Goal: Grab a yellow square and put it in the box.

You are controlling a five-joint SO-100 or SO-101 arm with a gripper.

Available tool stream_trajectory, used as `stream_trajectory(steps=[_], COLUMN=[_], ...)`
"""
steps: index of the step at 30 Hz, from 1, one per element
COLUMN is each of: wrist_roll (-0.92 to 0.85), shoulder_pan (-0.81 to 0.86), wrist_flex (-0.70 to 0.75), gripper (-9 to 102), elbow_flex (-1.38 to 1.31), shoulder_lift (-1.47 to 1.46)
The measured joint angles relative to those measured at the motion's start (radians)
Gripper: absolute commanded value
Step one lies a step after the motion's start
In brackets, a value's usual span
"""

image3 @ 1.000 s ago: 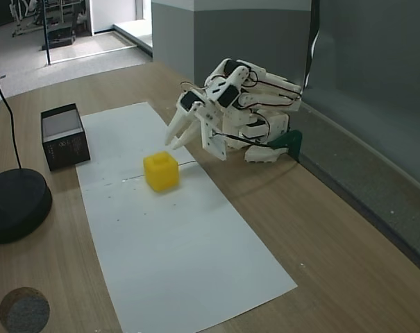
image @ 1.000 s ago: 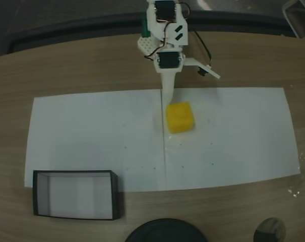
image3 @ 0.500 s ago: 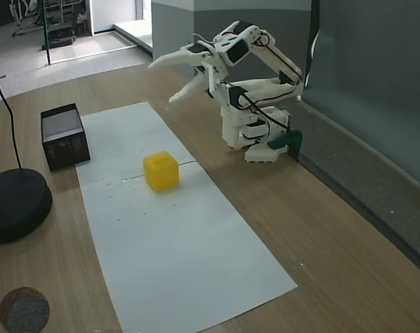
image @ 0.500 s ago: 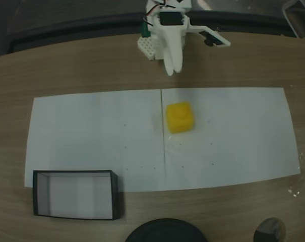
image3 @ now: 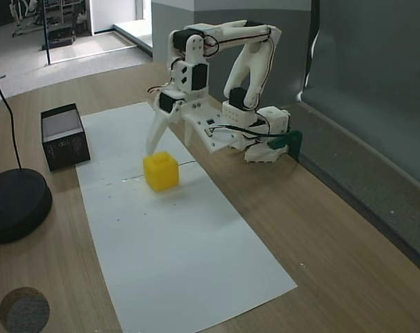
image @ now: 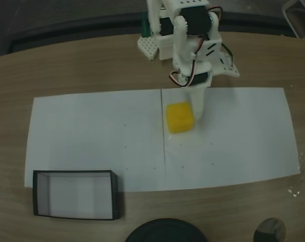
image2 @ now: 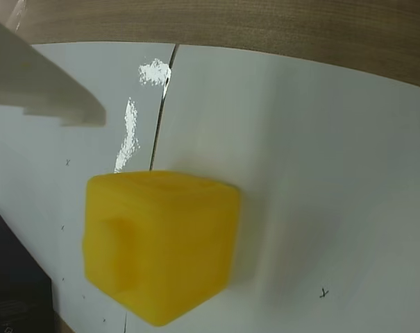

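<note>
The yellow square (image: 179, 117) lies on white paper mid-table; it also shows in another fixed view (image3: 161, 171) and fills the lower left of the wrist view (image2: 161, 243). My gripper (image: 218, 96) (image3: 180, 147) is open wide. One long finger (image: 197, 103) points down beside the cube's right side in a fixed view, the other jaw splays away from it. That finger (image2: 43, 83) crosses the wrist view's upper left, above the cube. I cannot tell if it touches. The box (image: 74, 196) (image3: 67, 149) stands empty, well apart from the arm.
A white paper sheet (image: 92, 136) covers the table's middle. A round black disc (image: 165, 232) (image3: 12, 205) sits at the near edge beside the box, with a cable rising from it. A small grey round patch (image: 269, 229) lies on the wood.
The arm rose from its folded pose, then reached out and down. The gripper now hangs over the yellow square with its jaws spread. The cube and box have not moved.
</note>
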Motion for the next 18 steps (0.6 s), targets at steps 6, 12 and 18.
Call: stream_trajectory(steps=[6,12,18], wrist_roll=[0.021,0.021,0.021], shoulder_pan=[0.058,0.071,0.074], wrist_flex=[-0.075,-0.123,-0.190], gripper=[36,31,11], elbow_flex=[-0.020,-0.020,-0.017], shoulder_lift=[-0.163,-0.202,-0.235])
